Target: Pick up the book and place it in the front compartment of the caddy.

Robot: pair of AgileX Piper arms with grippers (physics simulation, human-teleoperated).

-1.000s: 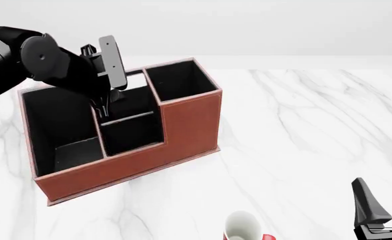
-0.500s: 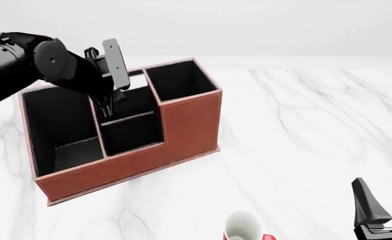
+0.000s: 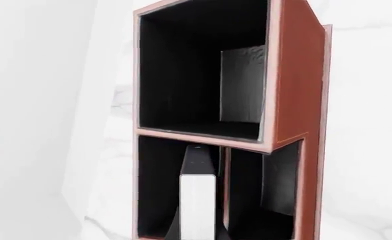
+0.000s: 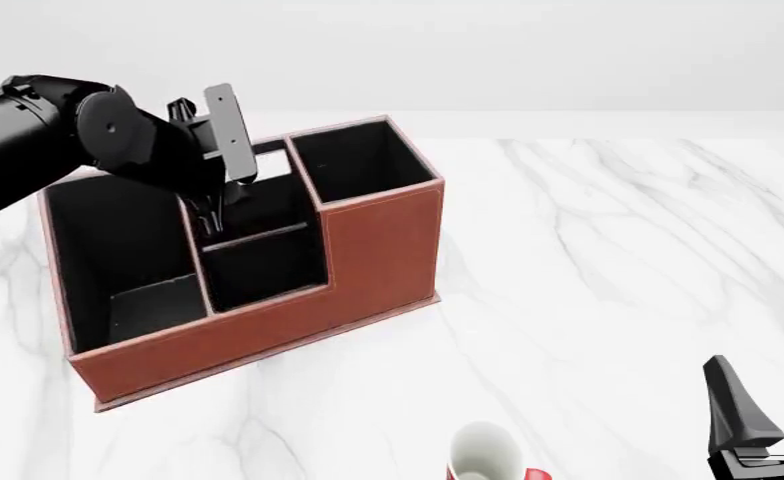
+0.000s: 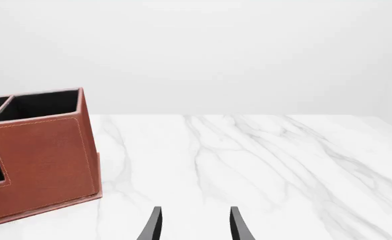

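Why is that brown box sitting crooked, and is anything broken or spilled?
The caddy sits turned at an angle on the marble table, not squared to it. Nothing looks broken or spilled. The mug stands upright at the near edge, only partly in view.

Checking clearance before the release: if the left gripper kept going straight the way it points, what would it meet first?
Probably the black floor of the caddy compartment it points into: the left gripper, holding the book, aims down there. Depth is unclear.

Glossy black left arm (image 4: 45,150), rounded cylindrical links, flat grey rectangular plate near the wrist. Left claw (image 4: 212,213) with thin black fingers. Right claw (image 4: 766,420) with dark tapered blade-like fingers.
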